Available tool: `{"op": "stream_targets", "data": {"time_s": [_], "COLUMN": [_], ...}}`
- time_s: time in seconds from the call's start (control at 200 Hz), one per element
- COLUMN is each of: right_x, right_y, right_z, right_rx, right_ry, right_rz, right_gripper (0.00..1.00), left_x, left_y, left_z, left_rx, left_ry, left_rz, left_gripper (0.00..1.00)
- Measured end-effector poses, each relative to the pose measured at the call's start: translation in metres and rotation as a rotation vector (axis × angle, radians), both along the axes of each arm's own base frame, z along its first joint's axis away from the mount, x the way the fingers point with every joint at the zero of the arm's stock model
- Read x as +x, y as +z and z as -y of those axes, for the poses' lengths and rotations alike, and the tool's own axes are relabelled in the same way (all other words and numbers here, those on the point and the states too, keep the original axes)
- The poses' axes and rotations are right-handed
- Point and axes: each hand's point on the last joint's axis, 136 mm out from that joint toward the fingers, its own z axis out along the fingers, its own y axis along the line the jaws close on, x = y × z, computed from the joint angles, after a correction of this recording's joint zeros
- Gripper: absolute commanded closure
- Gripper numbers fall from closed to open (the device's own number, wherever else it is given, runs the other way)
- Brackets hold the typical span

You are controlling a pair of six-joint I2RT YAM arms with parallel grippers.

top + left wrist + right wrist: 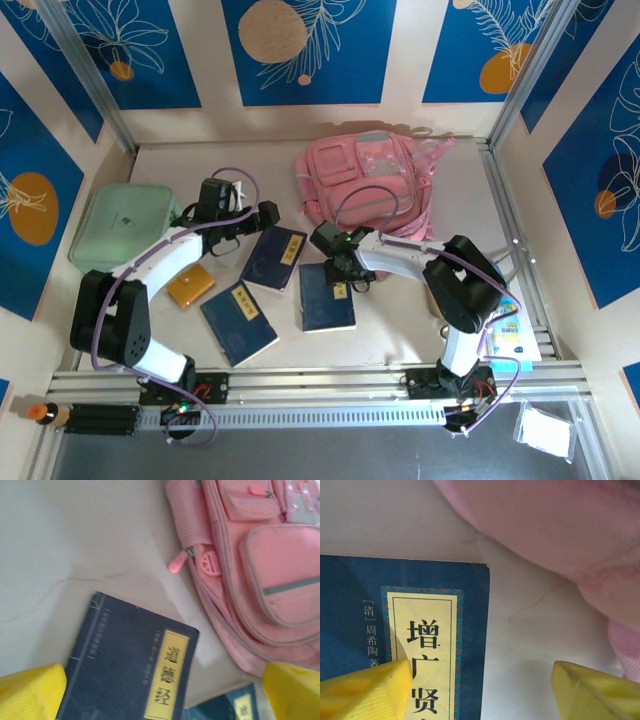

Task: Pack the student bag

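From the top, the near edge of the bag (370,180) is hidden from you by the right arm and its cable, and both sets of fingertips are too small to read there. In the left wrist view the bag (260,565) runs off the top and right edges, and the far book (130,670) is cut off at the bottom. In the right wrist view the bag (555,525) is a pink blur across the top. The right book (420,630) shows you one corner, the rest cut off.

The bag lies at the far middle of the table (455,195), front pockets up.

Your left arm reaches out and to the right. The left gripper (266,213) (161,692) is released, fingers (30,690) spread wide over the far book (275,257). Your right arm folds back leftward. The right gripper (347,280) (480,695) is also spread, over the right book's (327,297) far corner, near the bag.
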Motion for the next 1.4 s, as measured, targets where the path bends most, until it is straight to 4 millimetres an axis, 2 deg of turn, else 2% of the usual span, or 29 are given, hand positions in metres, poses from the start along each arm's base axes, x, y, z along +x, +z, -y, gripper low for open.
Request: {"op": "stream_targets", "data": {"time_s": [0.08,0.17,0.265,0.435,0.555,0.665,0.775,0.845,0.96,1.12,1.4], "right_x": [0.002,0.000,0.002,0.001,-0.003,-0.001,-0.001,-0.002,-0.005,-0.006,-0.007], "right_y": [0.004,0.014,0.020,0.005,0.002,0.003,0.003,0.002,-0.004,-0.008,-0.010], "right_z": [-0.005,-0.005,0.002,0.014,0.010,0.006,0.004,0.004,0.006,0.007,0.005], "right_rx": [0.055,0.147,0.239,0.296,0.318,0.341,0.349,0.348,0.338,0.344,0.360], "right_ry": [-0.006,-0.037,-0.096,-0.171,-0.169,-0.163,-0.163,-0.163,-0.166,-0.179,-0.191], "right_rz": [0.007,0.010,0.006,-0.051,-0.073,-0.073,-0.076,-0.081,-0.094,-0.100,-0.114], "right_gripper": [0.27,0.32,0.44,0.58,0.60,0.65,0.68,0.68,0.68,0.72,0.73], "left_x": [-0.014,-0.038,-0.068,-0.100,-0.110,-0.118,-0.123,-0.127,-0.133,-0.134,-0.133], "left_y": [-0.011,-0.031,-0.045,-0.051,-0.051,-0.058,-0.070,-0.077,-0.081,-0.083,-0.103], "left_z": [0.009,0.023,0.042,0.071,0.084,0.092,0.093,0.095,0.098,0.102,0.105], "left_rx": [-0.030,-0.039,-0.041,-0.076,-0.090,-0.089,-0.066,-0.051,-0.032,-0.003,0.038], "left_ry": [-0.030,-0.071,-0.130,-0.202,-0.214,-0.219,-0.208,-0.205,-0.204,-0.186,-0.166], "left_rz": [-0.048,-0.121,-0.186,-0.253,-0.278,-0.314,-0.350,-0.372,-0.389,-0.390,-0.439], "left_gripper": [0.01,0.01,0.02,0.09,0.17,0.19,0.21,0.27,0.30,0.38,0.51]}}
